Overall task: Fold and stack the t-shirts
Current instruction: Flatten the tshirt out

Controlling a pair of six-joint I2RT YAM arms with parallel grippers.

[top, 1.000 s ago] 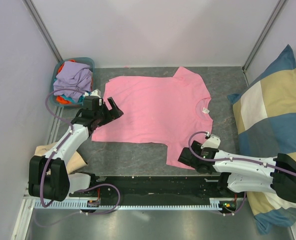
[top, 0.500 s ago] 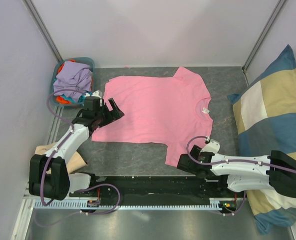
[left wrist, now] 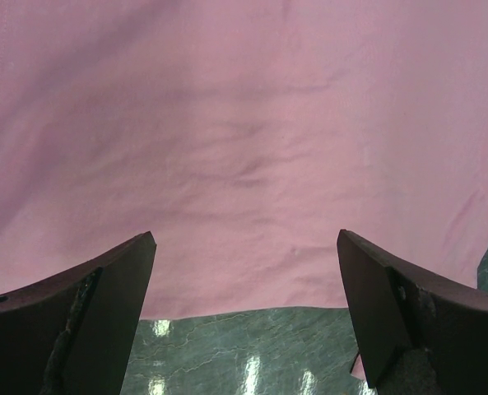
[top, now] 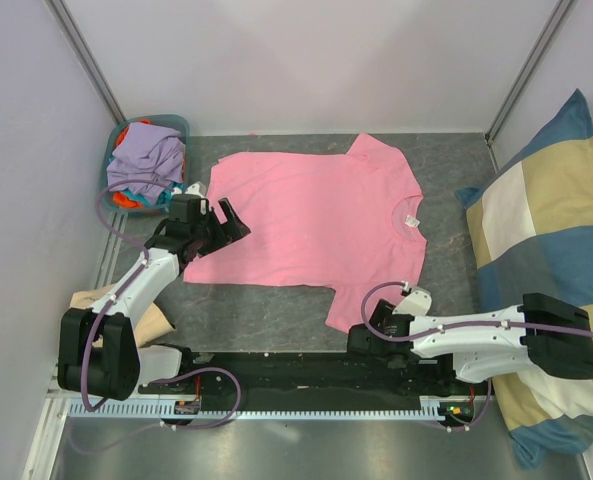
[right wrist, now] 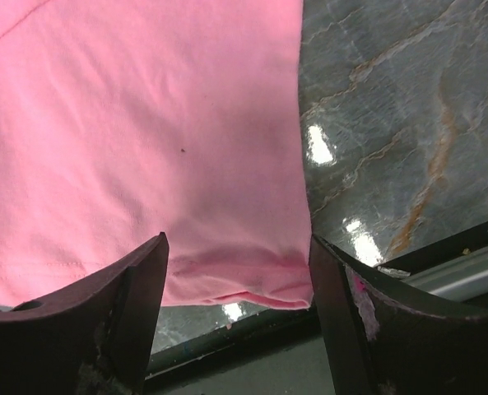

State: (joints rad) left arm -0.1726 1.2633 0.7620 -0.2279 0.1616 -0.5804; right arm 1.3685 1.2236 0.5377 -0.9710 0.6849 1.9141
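Note:
A bright pink t-shirt lies spread flat on the grey table, its white neck label to the right. My left gripper stands open at the shirt's left hem. In the left wrist view the shirt's near side edge runs between the wide jaws of the left gripper, untouched. My right gripper sits low at the near sleeve. In the right wrist view the sleeve's hem corner lies between the open jaws of the right gripper, not pinched. More t-shirts, lavender over teal and orange, are heaped in a basket.
A large blue-and-cream checked cushion fills the right side. A beige cloth lies by the left arm's base. The black rail of the arm mounts runs along the near table edge, right under the right gripper.
My right arm has slid left and toward the near edge, down to the sleeve's hem, and its jaws have narrowed a little. The left arm has hardly moved.

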